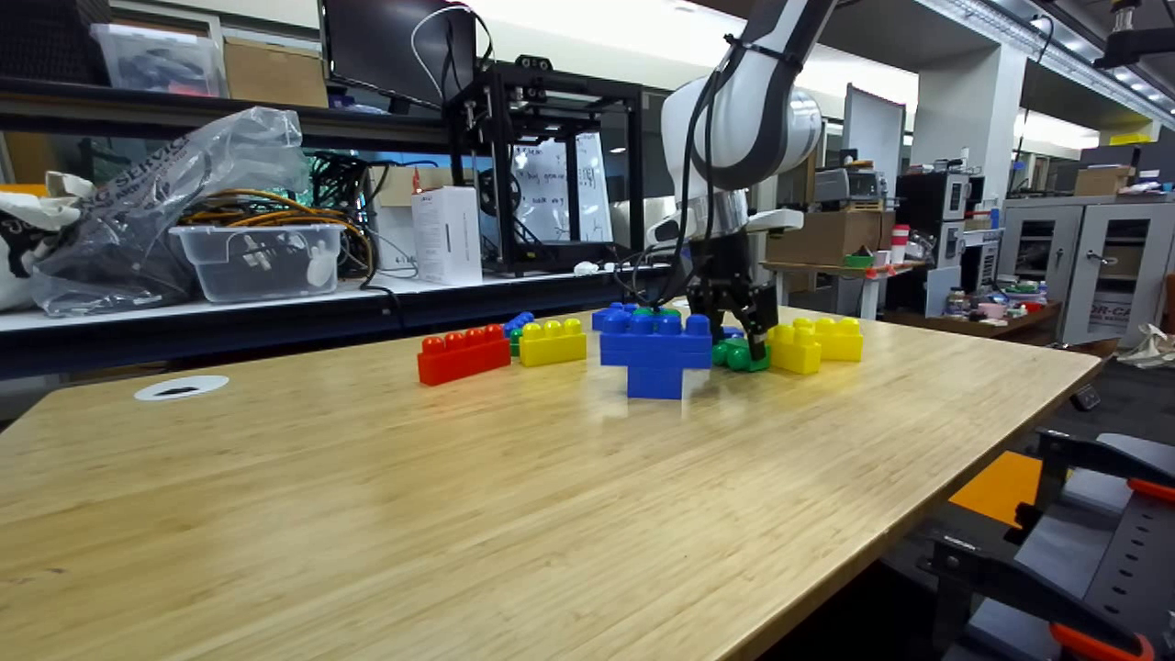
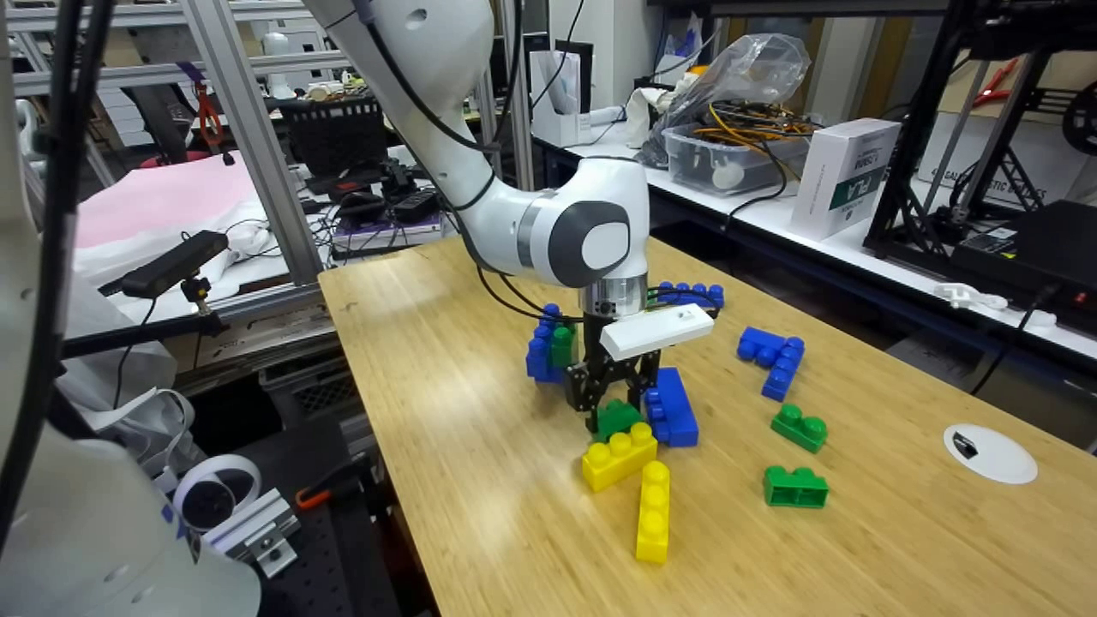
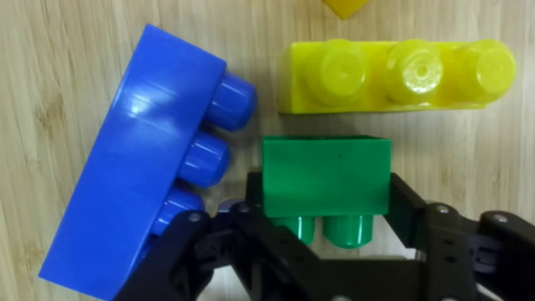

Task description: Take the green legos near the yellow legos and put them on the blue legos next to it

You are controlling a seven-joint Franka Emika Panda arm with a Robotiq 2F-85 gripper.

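Brick point(image 3: 326, 175), green, two-studded, sideways.

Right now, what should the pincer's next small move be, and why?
Probably a short, straight lift. The wrist view shows the pincer closed on both ends of the green brick, which seems to sit on the table. A yellow brick and a blue brick are close beside it, so going up first should likely avoid bumping either.

Green two-stud plastic brick point(image 3: 326, 175) on its side, gripped endwise; yellow three-stud plastic brick point(image 3: 388, 77) just beside; blue T-shaped plastic brick stack point(image 1: 655, 353) stands nearby.
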